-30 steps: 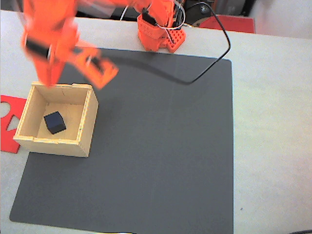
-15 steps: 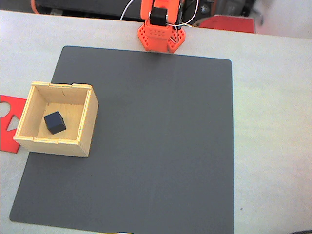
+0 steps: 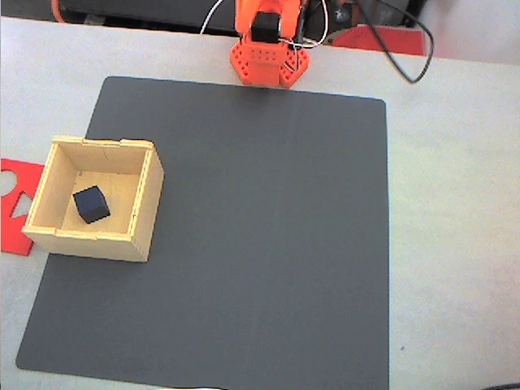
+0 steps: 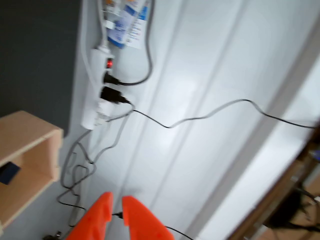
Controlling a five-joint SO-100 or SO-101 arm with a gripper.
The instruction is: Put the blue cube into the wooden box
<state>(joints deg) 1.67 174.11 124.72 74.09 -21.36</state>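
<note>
Fixed view: blue cube [image 3: 91, 204] resting on the floor of the wooden box [image 3: 147, 205], near its middle. Box sitting on the left edge of the dark mat [image 3: 260, 244], beside a red cut-out sheet [image 3: 16, 203]. Orange arm base [image 3: 266, 57] at the top.

Wrist view: orange gripper [image 4: 116, 205] at the bottom, fingertips nearly together with nothing between them. Power strip [image 4: 100, 85] and cables [image 4: 200, 117] beyond.
</note>
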